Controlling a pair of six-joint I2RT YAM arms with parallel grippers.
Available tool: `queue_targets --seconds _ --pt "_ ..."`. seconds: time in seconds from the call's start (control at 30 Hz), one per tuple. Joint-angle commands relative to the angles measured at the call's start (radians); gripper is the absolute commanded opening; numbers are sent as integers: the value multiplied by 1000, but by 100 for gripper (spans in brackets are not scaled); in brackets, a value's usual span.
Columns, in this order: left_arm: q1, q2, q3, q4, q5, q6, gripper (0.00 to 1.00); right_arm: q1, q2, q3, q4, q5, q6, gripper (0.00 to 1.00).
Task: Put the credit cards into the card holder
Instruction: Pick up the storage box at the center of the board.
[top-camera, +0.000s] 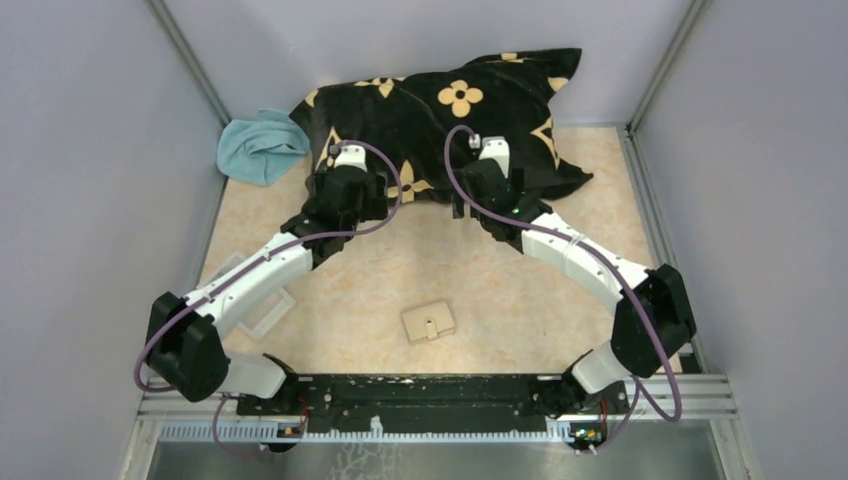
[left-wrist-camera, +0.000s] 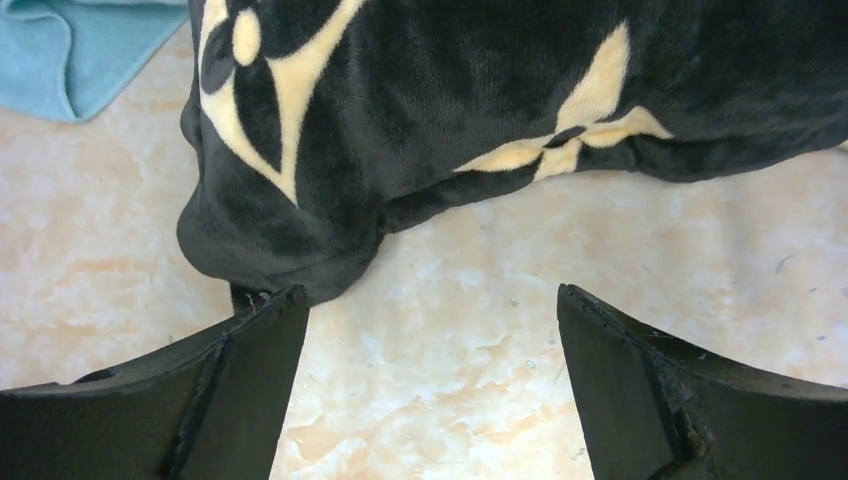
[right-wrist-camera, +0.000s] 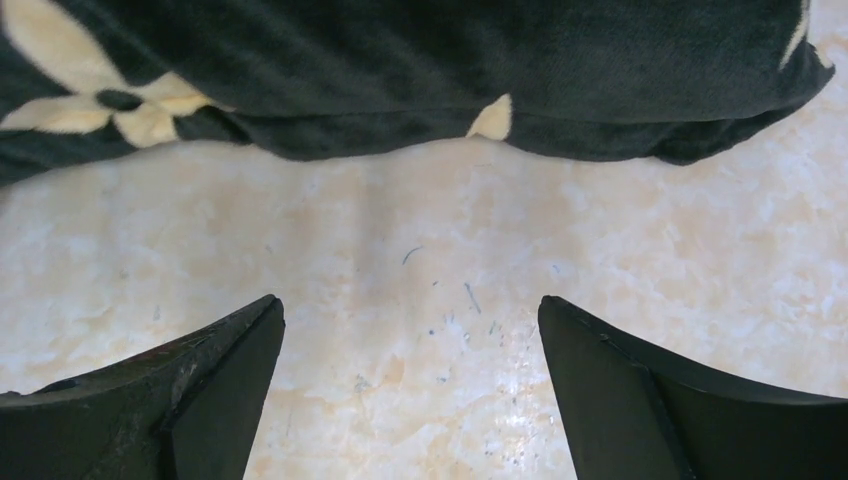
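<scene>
The left end effector (left-wrist-camera: 430, 300) and right end effector (right-wrist-camera: 410, 305) gape empty at the pillow (top-camera: 450, 100), while the card holder (top-camera: 428, 323) lies at 6 o'clock, long axis roughly 3-to-9, about equidistant.

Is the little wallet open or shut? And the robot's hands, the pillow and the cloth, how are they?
card holder: folded shut, lying flat, nothing touching it.
left gripper: open, empty, by the pillow's corner.
right gripper: open, empty, near the pillow's edge.
pillow: lying at the far end.
blue cloth: crumpled, beside the pillow.
clear tray: flat, partly hidden.
</scene>
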Motion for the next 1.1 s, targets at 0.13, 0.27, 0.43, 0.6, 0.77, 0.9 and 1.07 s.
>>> queue_targets --seconds 0.13,0.27,0.43,0.6,0.77,0.9,1.07 --pt "30 0 81 -335 -107 -449 100 145 -86 -25 90 -74 -80 95" --pt "161 -37 56 -435 -72 -671 99 201 -17 27 103 -190 -103 87" --pt "333 -101 35 -495 -9 -828 98 300 112 158 83 -262 -114 84" --pt "443 -98 77 -507 -9 -802 99 385 239 257 89 -327 -114 83" --pt "555 -114 101 -514 -14 -732 99 446 331 332 112 -422 -106 81" --pt "656 -128 90 -508 21 -714 99 486 408 408 129 -506 -106 77" --pt "717 -126 94 -524 3 -762 99 529 522 532 135 -589 -113 74"
